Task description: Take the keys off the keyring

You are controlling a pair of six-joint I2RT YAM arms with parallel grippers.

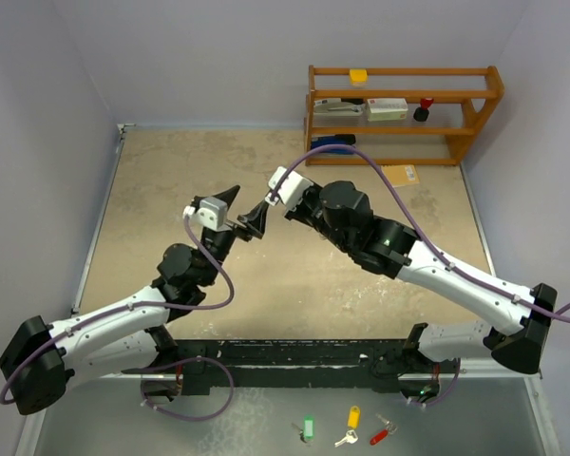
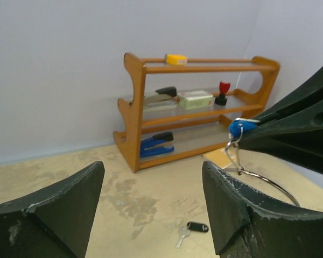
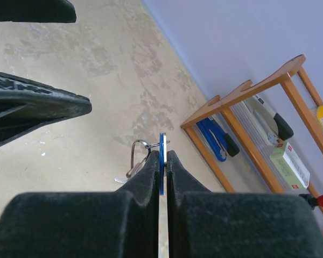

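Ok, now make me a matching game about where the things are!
Things:
1 blue key
2 black key
3 yellow block
4 left gripper

Places or states:
A open
B lying on the table
C pinched in the right gripper
D on top of the shelf

Pairs: 1-C, 2-B, 3-D, 4-A

Shiny metal keyring (image 2: 280, 183), matt right pincer (image 3: 162, 156), glossy wooden shelf (image 2: 130, 115)
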